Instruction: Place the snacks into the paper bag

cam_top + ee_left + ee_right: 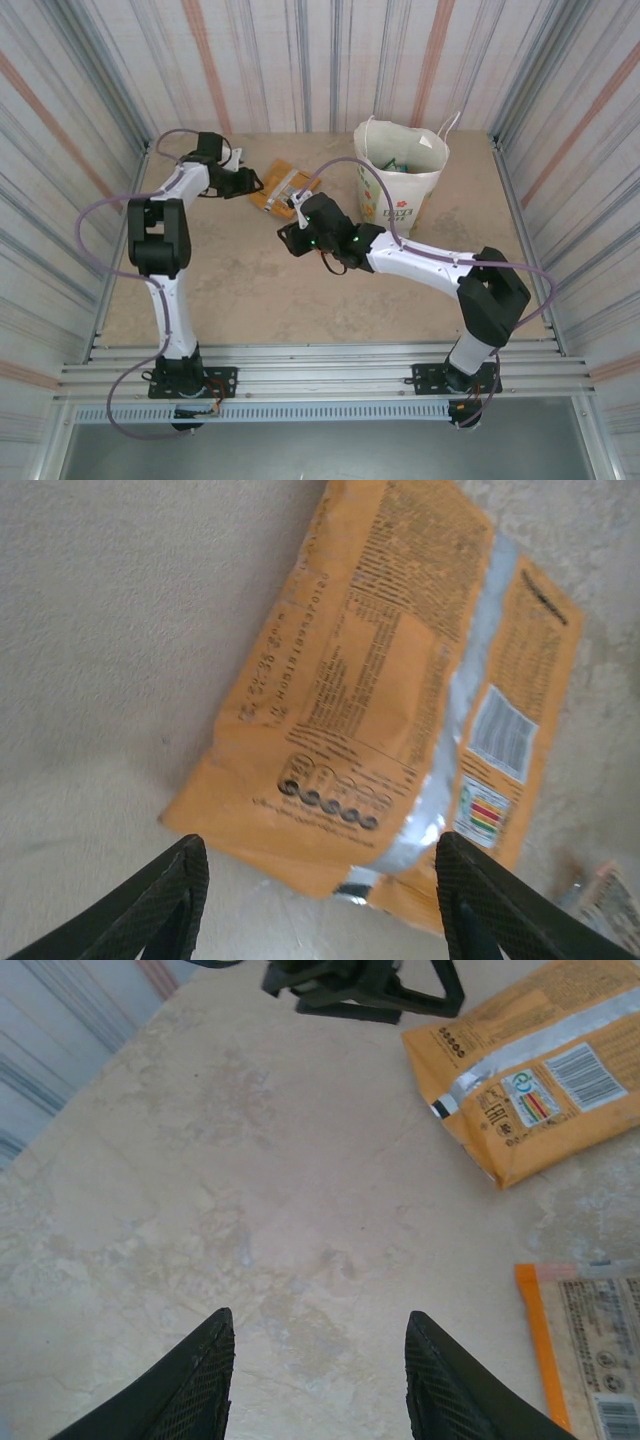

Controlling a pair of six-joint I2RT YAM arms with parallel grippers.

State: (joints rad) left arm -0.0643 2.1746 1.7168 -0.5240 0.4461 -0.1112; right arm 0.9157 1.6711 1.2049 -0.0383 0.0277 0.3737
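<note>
The left arm's fingers [165, 905] stand spread, pinching nothing. Its wrist view shows the near sealed edge of a flat glossy orange snack packet [400, 690] lying between the two tips, printed back up with a silver seam along its length, flat on the pale stone-look worktop [110, 630]. The right arm's fingers [195, 1385] are spread too, over bare worktop with nothing between them. That wrist view shows plainly what the left one catches only at its corner: a second flat packet with a pale face and orange edge [585, 1350], just right of the right fingers. Beyond it lies the orange packet, with the left fingers behind. From above, the tall white paper bag with green lettering [400, 190] stands upright well right of both packets, mouth open, something green [403, 166] inside. A purple cable [372, 190] arcs across its front.
</note>
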